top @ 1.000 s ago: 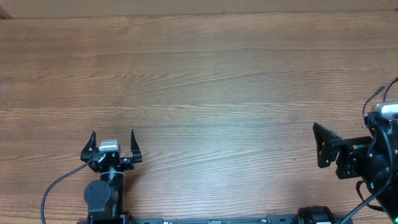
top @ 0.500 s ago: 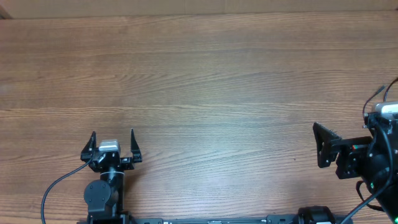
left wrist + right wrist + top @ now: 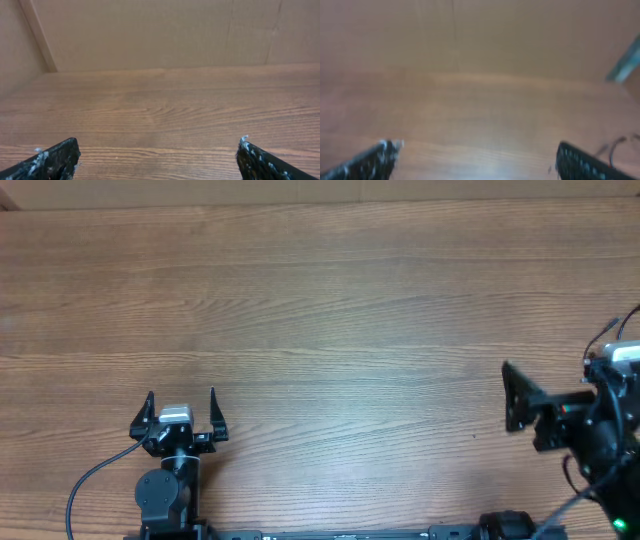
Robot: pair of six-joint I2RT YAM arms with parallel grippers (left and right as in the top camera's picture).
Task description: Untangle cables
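Note:
A thin dark cord with a grey tip (image 3: 611, 329) shows at the table's right edge, just beyond the right arm. It looks like a piece of the cables. Thin dark strands (image 3: 615, 145) also show, blurred, at the lower right of the right wrist view. The rest of the cables is out of view. My left gripper (image 3: 181, 405) is open and empty near the front edge, with bare wood between its fingers (image 3: 156, 150). My right gripper (image 3: 516, 397) is held up high at the right, open and empty (image 3: 477, 150).
The wooden table (image 3: 320, 310) fills the overhead view. A cardboard wall (image 3: 150, 35) stands along its far edge. A thicker black wire (image 3: 95, 475) runs from the left gripper's wrist to the front edge.
The right arm has shifted slightly toward the far side and its wrist view is blurred by motion. The left arm has not moved.

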